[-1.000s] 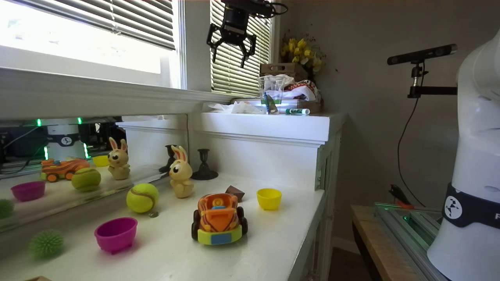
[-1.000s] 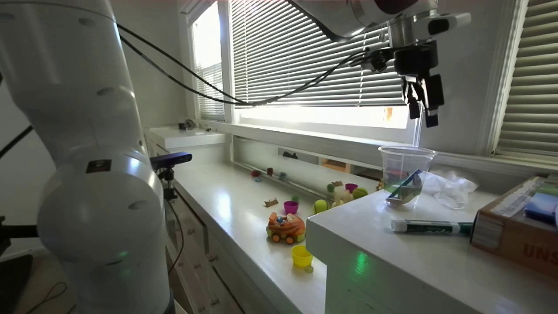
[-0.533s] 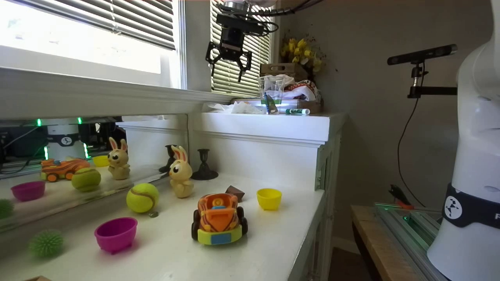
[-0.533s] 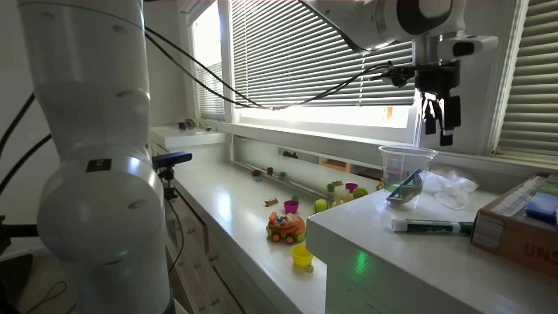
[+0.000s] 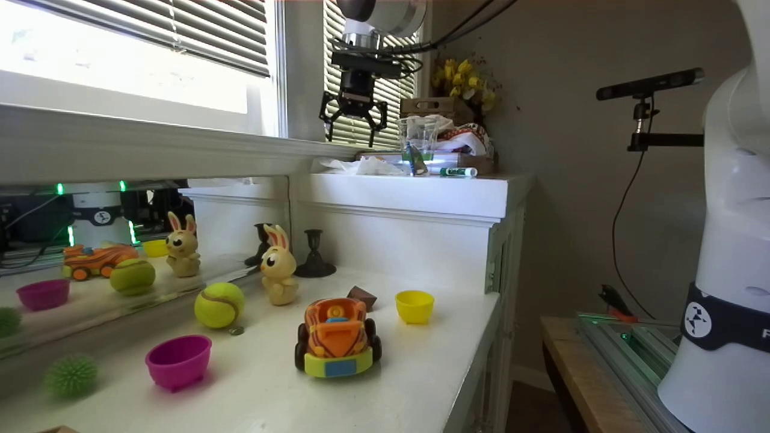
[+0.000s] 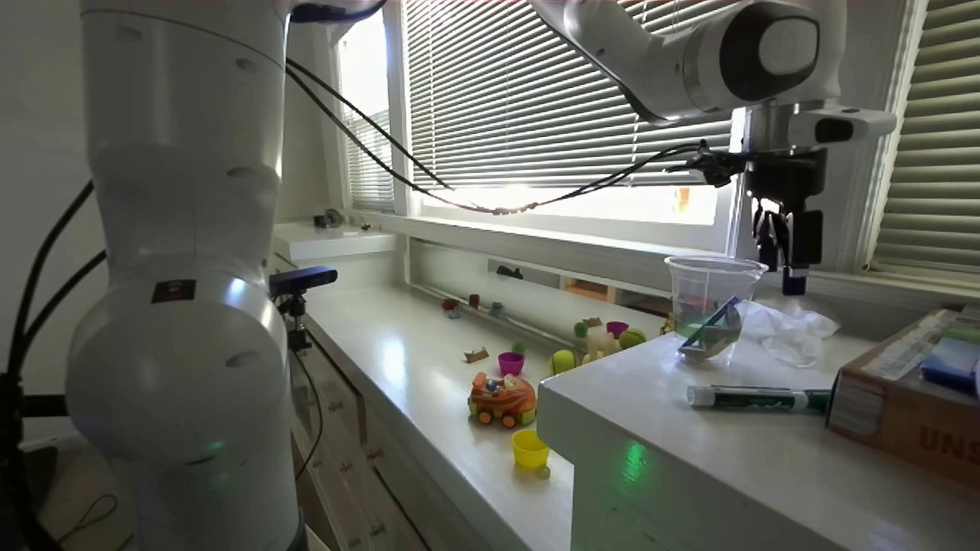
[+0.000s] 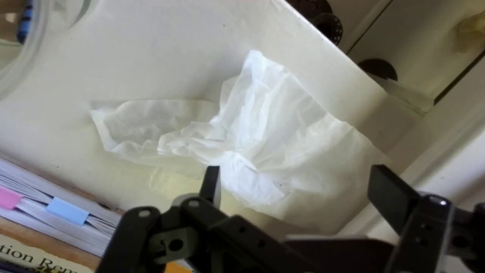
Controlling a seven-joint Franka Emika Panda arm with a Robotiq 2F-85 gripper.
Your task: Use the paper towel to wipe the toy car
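Hand (image 7: 294, 170) hangs, 2 jaws spread, above crumpled paper towel (image 7: 261, 132).

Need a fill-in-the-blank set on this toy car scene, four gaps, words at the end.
Above the paper towel, the gripper is ____, not shut.
Compared with the ledge under the paper towel, the toy car sits at a ____ level.
The toy car stands between the magenta bowl and the ____ cup.
The ball nearest the rabbit figure is a ____ ball.

Missing words: open; lower; yellow; tennis.
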